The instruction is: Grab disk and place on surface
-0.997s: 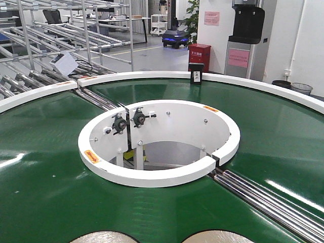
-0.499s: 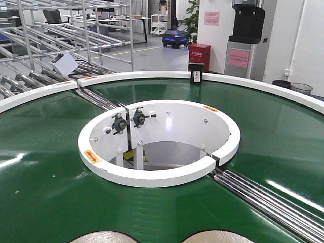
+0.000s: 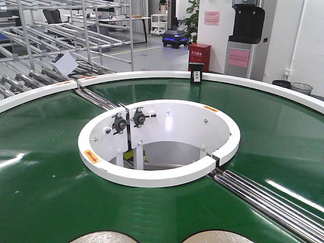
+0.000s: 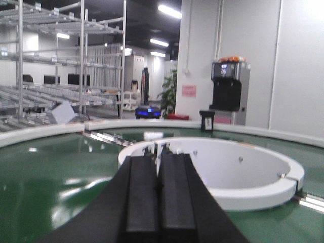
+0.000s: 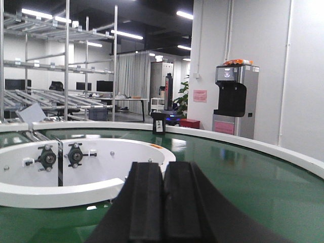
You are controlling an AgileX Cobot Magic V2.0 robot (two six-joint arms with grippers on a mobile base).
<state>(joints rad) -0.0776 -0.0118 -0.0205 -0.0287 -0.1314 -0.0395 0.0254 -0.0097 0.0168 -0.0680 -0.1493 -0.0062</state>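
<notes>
- Left gripper (image 4: 158, 169): fingers pressed together, holding nothing; white inner ring (image 4: 243, 188) ahead, slightly right.
- Right gripper (image 5: 163, 174): likewise closed and empty; green conveyor belt (image 5: 253, 192) below.

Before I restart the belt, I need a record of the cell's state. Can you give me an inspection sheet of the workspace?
Surface: dark tabletop not in view; only the green belt shows.
Job's things: pale round shape and second pale shape at the bottom edge of the front view, both cut off; possibly disks, cannot confirm.
Clutter: small black stand on the outer white rim.
Grippers: left gripper shut, holding nothing; right gripper shut, holding nothing.
Cables: black cable at the white box, back left.
Surroundings: white inner ring, metal racks, blue floor robot, red box, dispenser machine.
</notes>
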